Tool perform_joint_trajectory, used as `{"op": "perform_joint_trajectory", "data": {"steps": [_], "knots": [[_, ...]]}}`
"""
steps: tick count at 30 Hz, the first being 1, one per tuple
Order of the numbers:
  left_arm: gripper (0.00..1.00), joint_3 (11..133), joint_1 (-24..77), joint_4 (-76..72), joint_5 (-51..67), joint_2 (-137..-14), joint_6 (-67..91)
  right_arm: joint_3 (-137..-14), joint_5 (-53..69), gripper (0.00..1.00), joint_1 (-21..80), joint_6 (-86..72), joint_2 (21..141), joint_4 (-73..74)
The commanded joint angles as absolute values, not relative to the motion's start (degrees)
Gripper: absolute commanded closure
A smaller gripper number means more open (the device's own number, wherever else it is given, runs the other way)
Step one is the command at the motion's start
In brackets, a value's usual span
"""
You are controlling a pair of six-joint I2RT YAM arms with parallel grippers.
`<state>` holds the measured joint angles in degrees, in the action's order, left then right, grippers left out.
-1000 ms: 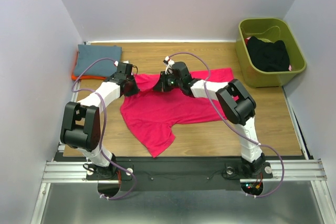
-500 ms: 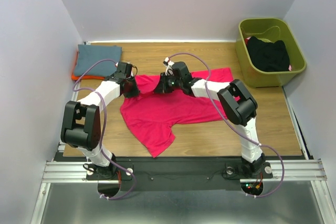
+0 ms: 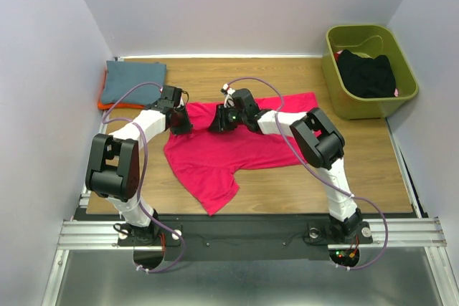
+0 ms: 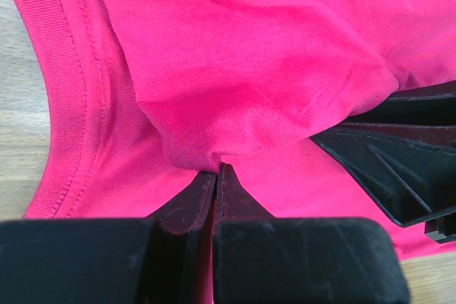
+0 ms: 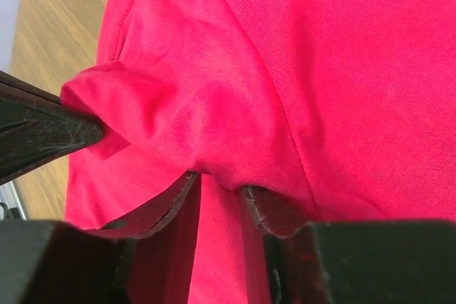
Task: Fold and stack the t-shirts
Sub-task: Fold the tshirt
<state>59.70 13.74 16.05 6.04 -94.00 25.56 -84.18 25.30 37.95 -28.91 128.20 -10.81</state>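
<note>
magenta shirt [image 3: 229, 152] lies flat mid-table, collar end toward 10 o'clock, one sleeve hanging toward 6. Both grippers are in from its far edge, near the collar end, close together.

left gripper [image 4: 217, 170]: clenched tight on a thin pinch of cloth just inside the collar band. right gripper [image 5: 219, 189]: tips not fully together, but still closing on the cloth, so I read it as not yet holding the shirt. Slack bulges between the two grippers.

For the fold:
- spread the grips toward 9 and 3 to take out that bulge
- lift only enough to clear the table [image 3: 287, 77]
- carry the cloth toward 6 with both arms level
- release together

Risk: the right grip slips.

Blue-grey shirt [image 3: 133, 80] sits folded on an orange one [image 3: 102, 105] at 10 o'clock, where the stack goes. Black garment [image 3: 367, 73] is in the bin [image 3: 337, 98] at 2.
</note>
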Motion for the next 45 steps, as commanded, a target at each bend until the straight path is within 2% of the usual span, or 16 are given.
{"op": "perform_joint_trajectory", "data": {"steps": [1,6,10,23,25,28,30,32,33,35,45], "knots": [[0.91,59.5,13.4,15.2,6.9,-93.1,25.6,-85.5,24.1,0.67,38.3,-27.4,128.2,-11.5],[0.91,59.7,13.4,16.1,6.5,-92.4,25.4,-85.3,24.2,0.88,38.3,-27.7,127.2,-11.5],[0.91,60.2,13.2,17.1,6.3,-91.1,25.2,-83.6,24.0,0.94,38.3,-27.5,124.2,-11.4],[0.91,60.9,12.6,19.5,6.9,-90.4,24.8,-78.8,27.3,0.94,38.3,-30.3,118.7,-10.6],[0.90,60.2,12.6,19.4,6.9,-90.0,25.0,-78.8,27.5,0.91,38.3,-30.5,118.7,-10.5],[0.81,58.8,12.5,18.5,7.7,-89.6,25.7,-78.7,27.6,0.87,38.3,-30.5,119.6,-10.3],[0.68,57.5,12.5,17.5,8.0,-89.1,26.3,-78.7,27.6,0.85,38.3,-30.5,120.1,-10.3],[0.60,55.8,12.5,16.2,8.0,-88.9,26.5,-78.6,27.2,0.84,38.3,-30.5,120.6,-10.3],[0.52,55.3,12.5,15.6,7.9,-88.4,26.9,-78.6,27.1,0.83,38.3,-30.2,120.8,-10.4],[0.46,54.3,12.5,14.3,7.4,-88.2,27.1,-78.4,26.7,0.83,38.3,-30.0,120.9,-10.4],[0.44,50.5,12.6,9.8,5.1,-88.9,27.1,-77.8,25.9,0.82,38.3,-29.4,121.2,-10.5]]}}
